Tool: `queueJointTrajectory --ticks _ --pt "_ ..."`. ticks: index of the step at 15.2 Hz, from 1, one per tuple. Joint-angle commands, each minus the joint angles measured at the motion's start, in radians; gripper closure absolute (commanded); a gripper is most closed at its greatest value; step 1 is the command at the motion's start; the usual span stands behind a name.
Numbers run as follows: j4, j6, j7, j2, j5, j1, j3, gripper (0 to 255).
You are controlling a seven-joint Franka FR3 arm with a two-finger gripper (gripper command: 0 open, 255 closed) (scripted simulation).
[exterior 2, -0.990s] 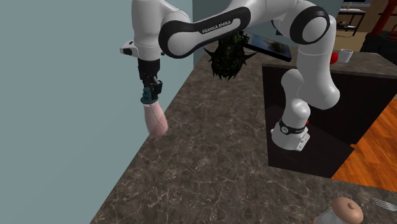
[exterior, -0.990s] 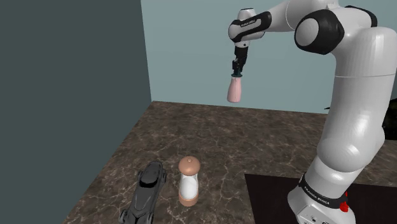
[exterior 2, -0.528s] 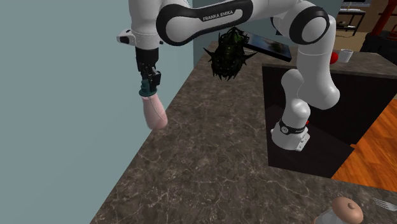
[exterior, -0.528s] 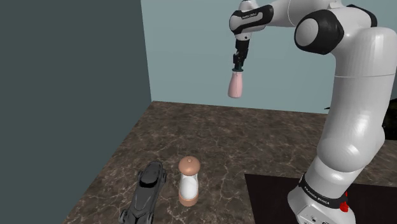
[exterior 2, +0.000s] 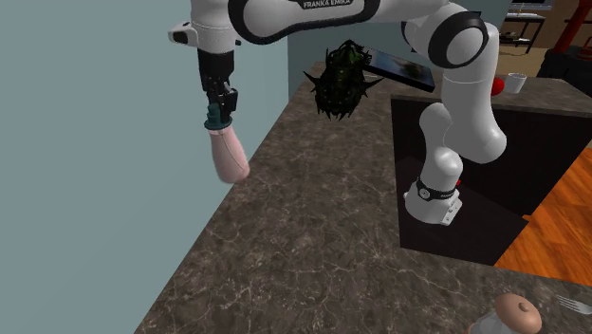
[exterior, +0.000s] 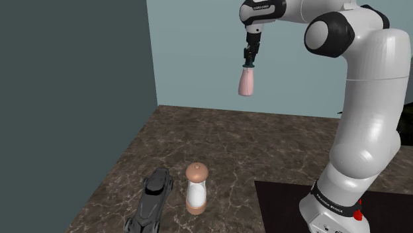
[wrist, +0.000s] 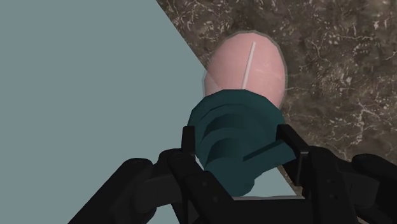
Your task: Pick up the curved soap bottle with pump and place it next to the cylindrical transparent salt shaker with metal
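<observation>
A pink soap bottle (exterior: 247, 83) with a dark teal pump top hangs high above the far edge of the dark marbled counter (exterior: 251, 142). My gripper (exterior: 249, 59) is shut on the pump top, the bottle dangling below it. The second exterior view shows the gripper (exterior 2: 220, 110) holding the bottle (exterior 2: 229, 157) close to the pale blue wall. In the wrist view the fingers (wrist: 191, 149) clasp the teal pump (wrist: 235, 137) with the pink body (wrist: 248, 67) beyond. The salt shaker (exterior: 196, 188), clear-bodied with tan cap and base, stands near the counter's front; its top (exterior 2: 515, 313) shows too.
A black toy car (exterior: 151, 200) lies beside the shaker toward the shoulder view's left. A dark wall stands on that side, the blue wall behind. My stand (exterior: 298, 208) sits at lower right. A dark spiky plant (exterior 2: 340, 81) stands on the counter behind the arm.
The gripper has risen steadily with the bottle, lifting it higher above the counter's far edge. The shaker and car have not moved.
</observation>
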Motion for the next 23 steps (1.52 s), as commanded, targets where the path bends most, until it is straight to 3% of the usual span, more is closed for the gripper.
queueJointTrajectory --ticks 1,10,17,19,23 --pt "0.043 -0.034 -0.004 0.009 0.003 -0.003 0.0 255" --pt "0.268 -0.192 -0.025 0.076 0.026 -0.028 -0.002 255" --pt "0.539 -0.353 -0.044 0.185 0.058 -0.07 0.0 255" --pt "0.315 -0.276 -0.008 0.04 0.013 -0.001 -0.003 255" --pt "0.049 -0.211 0.074 -0.157 -0.059 0.088 0.014 255"
